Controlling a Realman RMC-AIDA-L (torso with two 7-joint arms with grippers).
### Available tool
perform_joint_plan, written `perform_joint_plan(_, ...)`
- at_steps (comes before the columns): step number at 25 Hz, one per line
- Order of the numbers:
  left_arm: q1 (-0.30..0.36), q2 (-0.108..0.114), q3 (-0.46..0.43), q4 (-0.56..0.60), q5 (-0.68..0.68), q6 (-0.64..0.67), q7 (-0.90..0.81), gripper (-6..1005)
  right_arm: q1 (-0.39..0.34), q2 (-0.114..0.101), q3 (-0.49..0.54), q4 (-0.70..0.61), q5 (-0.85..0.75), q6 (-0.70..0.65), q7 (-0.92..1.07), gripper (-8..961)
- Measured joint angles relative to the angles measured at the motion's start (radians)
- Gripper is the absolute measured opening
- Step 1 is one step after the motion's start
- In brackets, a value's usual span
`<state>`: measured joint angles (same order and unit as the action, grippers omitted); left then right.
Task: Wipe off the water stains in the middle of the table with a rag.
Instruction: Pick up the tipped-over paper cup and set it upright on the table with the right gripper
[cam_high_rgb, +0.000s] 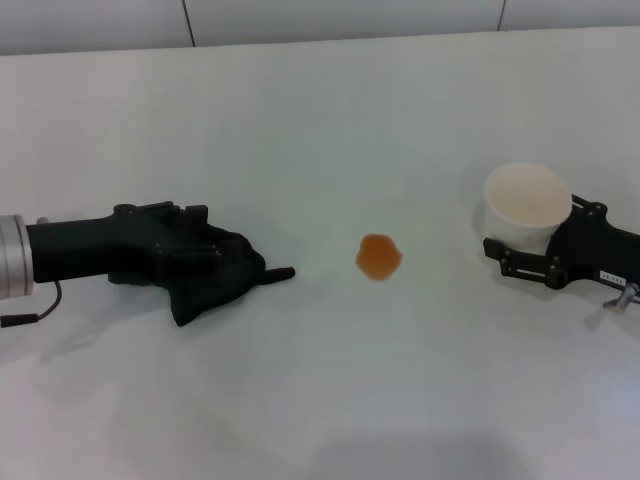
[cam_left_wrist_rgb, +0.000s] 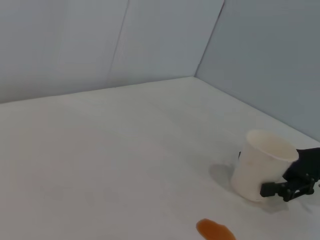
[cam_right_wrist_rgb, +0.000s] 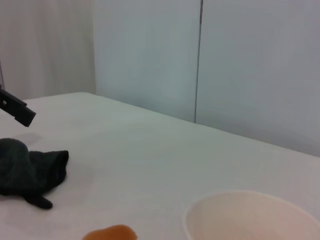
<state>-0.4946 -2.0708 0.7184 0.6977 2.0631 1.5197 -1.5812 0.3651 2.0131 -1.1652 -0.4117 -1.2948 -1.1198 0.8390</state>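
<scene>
The water stain (cam_high_rgb: 379, 257), a small orange-brown blot, lies in the middle of the white table (cam_high_rgb: 320, 120); it also shows in the left wrist view (cam_left_wrist_rgb: 215, 230) and the right wrist view (cam_right_wrist_rgb: 110, 233). The black rag (cam_high_rgb: 225, 282) lies crumpled on the table left of the stain, its pointed corner towards it; it also shows in the right wrist view (cam_right_wrist_rgb: 31, 172). My left gripper (cam_high_rgb: 190, 240) hovers above the rag, its fingers uncovered over the cloth. My right gripper (cam_high_rgb: 545, 240) stands at the right, its fingers on both sides of the white cup (cam_high_rgb: 527, 203).
The cup stands upright right of the stain and also shows in the left wrist view (cam_left_wrist_rgb: 262, 165). Grey wall panels rise behind the table's far edge. Bare tabletop lies between the rag and the stain.
</scene>
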Motion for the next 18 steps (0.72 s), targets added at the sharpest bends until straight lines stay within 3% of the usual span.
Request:
perform_joint_plan(12,0.002,0.0,-0.002,0.0,0.001,-0.003,-0.004,807,-0.004,-0.005,-0.016,-0.027,-0.023,-0.003,0.04,870)
perform_joint_plan(18,-0.002,0.0,0.0,0.001,0.001,-0.007,-0.005,806,-0.057,-0.008,-0.014,-0.157,-0.129,-0.001,0.163,869)
